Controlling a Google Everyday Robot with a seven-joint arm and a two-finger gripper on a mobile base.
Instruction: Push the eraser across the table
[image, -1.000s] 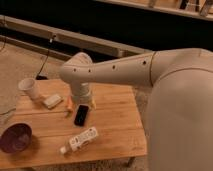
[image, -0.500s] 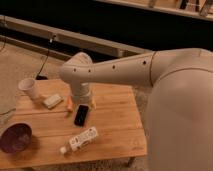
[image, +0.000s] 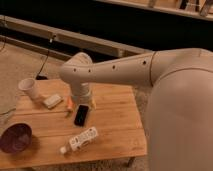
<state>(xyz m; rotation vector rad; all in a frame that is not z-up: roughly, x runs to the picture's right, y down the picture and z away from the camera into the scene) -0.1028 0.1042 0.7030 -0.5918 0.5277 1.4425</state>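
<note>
Camera view: looks down across a low wooden table, with the robot's pale arm reaching in from the right.
Eraser, place: the black eraser lies flat on the table top, left of the middle and about midway between the far and near edges.
Eraser, long axis: runs from far to near, with the far end leaning a little to the right and the near end a little to the left.
Gripper: the gripper hangs below the arm's upright wrist section, well above the table just beyond the eraser's far end. Whether it is open or closed cannot be told, nor whether it touches the eraser.
Orange stick: a small orange stick lies just left of the eraser's far end.
Cream block: a pale block lies further left, apart from the eraser.
Bottle: a white bottle lies on its side nearer than the eraser, with its cap end pointing near-left.
Cup: a white cup stands at the far-left corner. Its contents cannot be seen.
Bowl: a dark purple bowl sits at the near-left edge. Its inside is dark, so what it holds cannot be told.
</note>
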